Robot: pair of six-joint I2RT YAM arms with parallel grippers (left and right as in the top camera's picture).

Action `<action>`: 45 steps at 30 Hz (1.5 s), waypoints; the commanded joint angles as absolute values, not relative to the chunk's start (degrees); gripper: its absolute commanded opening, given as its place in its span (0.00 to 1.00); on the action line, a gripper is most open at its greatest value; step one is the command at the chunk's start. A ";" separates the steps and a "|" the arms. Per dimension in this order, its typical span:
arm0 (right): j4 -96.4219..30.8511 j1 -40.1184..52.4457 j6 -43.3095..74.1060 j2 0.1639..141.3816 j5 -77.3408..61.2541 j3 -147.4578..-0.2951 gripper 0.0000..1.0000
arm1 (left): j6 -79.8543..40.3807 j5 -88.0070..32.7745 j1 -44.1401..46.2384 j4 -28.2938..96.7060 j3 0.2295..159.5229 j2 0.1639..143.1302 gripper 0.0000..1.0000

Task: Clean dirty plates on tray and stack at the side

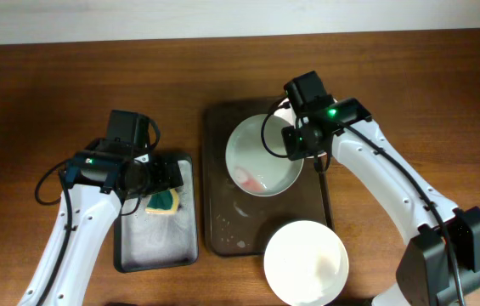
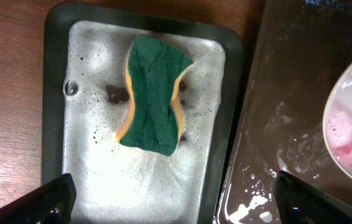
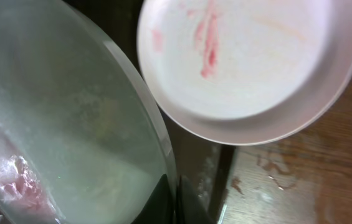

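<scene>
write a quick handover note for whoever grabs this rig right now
left gripper: open, above the sponge, which lies free in the foamy black tray.
right gripper: shut on the green plate at its rim, over the brown tray.
green plate: pink suds inside, not clean.
pink plate: red smears, half on the brown tray's corner, half over the table.
done: nothing clean or stacked; three plates in view.
left: scrub the green and pink plates, stack beside the tray.
</scene>
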State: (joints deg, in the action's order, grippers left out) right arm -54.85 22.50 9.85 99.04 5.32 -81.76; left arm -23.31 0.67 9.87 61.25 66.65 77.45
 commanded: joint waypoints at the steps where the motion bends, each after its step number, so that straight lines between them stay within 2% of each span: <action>1: -58.22 30.30 11.00 96.71 23.16 -82.85 0.04 | -22.39 1.45 9.67 61.39 67.55 76.64 0.99; 3: -60.77 37.93 15.44 96.55 37.60 -82.85 0.04 | -22.39 1.45 9.67 61.39 67.55 76.64 0.99; 7: -62.28 49.21 20.03 96.44 55.20 -82.85 0.04 | -22.39 1.45 9.67 61.39 67.55 76.64 0.99; 10: -62.28 52.58 20.01 95.37 59.86 -83.31 0.04 | -22.39 1.45 9.67 61.39 67.55 76.64 0.99; 16: -61.56 52.93 18.37 87.29 59.33 -84.58 0.04 | -22.39 1.45 9.67 61.39 67.55 76.64 0.99; 24: -61.73 52.93 10.87 87.09 58.54 -84.58 0.04 | -22.39 1.45 9.67 61.39 67.55 76.64 0.99; 34: -61.49 52.93 7.84 87.09 59.55 -84.58 0.04 | -22.39 1.45 9.67 61.41 67.55 76.64 0.99; 35: -60.27 52.93 8.03 87.11 55.92 -84.58 0.04 | -22.39 1.45 9.67 61.41 67.55 76.64 0.99; 36: -59.81 52.88 4.58 87.31 56.27 -84.55 0.04 | -22.39 1.45 9.67 61.41 67.55 76.64 0.99; 37: -58.70 52.18 5.82 87.35 64.07 -84.58 0.04 | -22.39 1.45 9.67 61.39 67.55 76.64 0.99; 38: -56.97 52.12 0.60 87.44 56.45 -84.55 0.04 | -22.39 1.45 9.67 61.39 67.55 76.64 0.99; 39: -57.80 51.55 4.84 87.55 60.73 -84.55 0.04 | -22.39 1.45 9.67 61.41 67.55 76.64 1.00; 40: -57.17 51.51 3.38 87.53 52.84 -84.55 0.04 | -22.39 1.45 9.67 61.41 67.55 76.64 0.99; 41: -57.58 51.75 -0.27 87.68 52.34 -84.55 0.04 | -22.39 1.45 9.67 61.39 67.55 76.64 0.99; 42: -58.24 51.33 8.16 87.90 61.67 -84.55 0.04 | -22.39 1.45 9.67 61.39 67.55 76.64 0.99; 43: -57.56 51.33 2.17 87.81 53.63 -84.55 0.04 | -22.39 1.45 9.67 61.39 67.55 76.64 0.99; 44: -59.07 50.30 9.15 87.88 55.59 -84.55 0.04 | -22.39 1.45 9.67 61.41 67.55 76.64 0.99; 45: -59.35 47.70 14.06 87.90 41.58 -84.55 0.04 | -22.39 1.45 9.67 61.39 67.55 76.64 0.99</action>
